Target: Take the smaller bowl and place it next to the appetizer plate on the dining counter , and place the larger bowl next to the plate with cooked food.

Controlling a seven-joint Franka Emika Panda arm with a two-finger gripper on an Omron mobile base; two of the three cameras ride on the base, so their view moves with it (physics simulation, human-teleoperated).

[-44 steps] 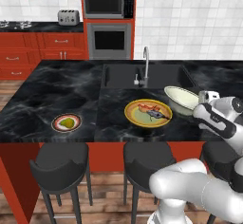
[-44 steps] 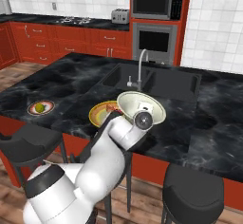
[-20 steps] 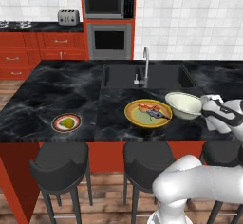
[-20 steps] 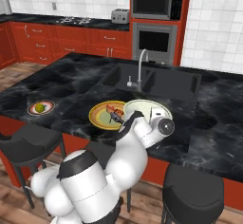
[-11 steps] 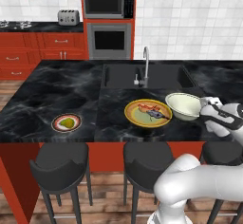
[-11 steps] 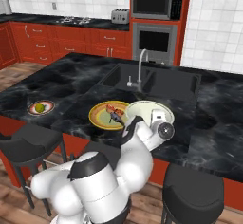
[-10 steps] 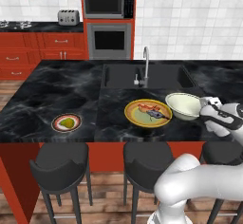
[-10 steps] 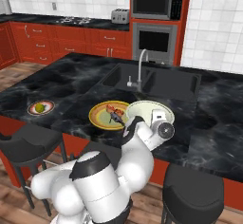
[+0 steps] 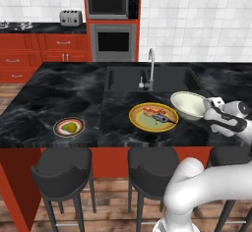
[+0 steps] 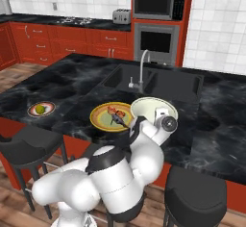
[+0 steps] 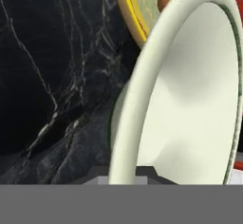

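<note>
Currently the larger bowl (image 9: 189, 105) sits on the black desk (image 9: 59, 91) just beside the plate with cooked food (image 9: 153, 117); the fingers grasp its rim.

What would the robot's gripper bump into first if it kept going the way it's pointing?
Probably the larger bowl: in the hand view its cream rim and inside sit right in front of the gripper. Just past it lies the plate with cooked food on the dining counter. Depth is hard to judge.
</note>
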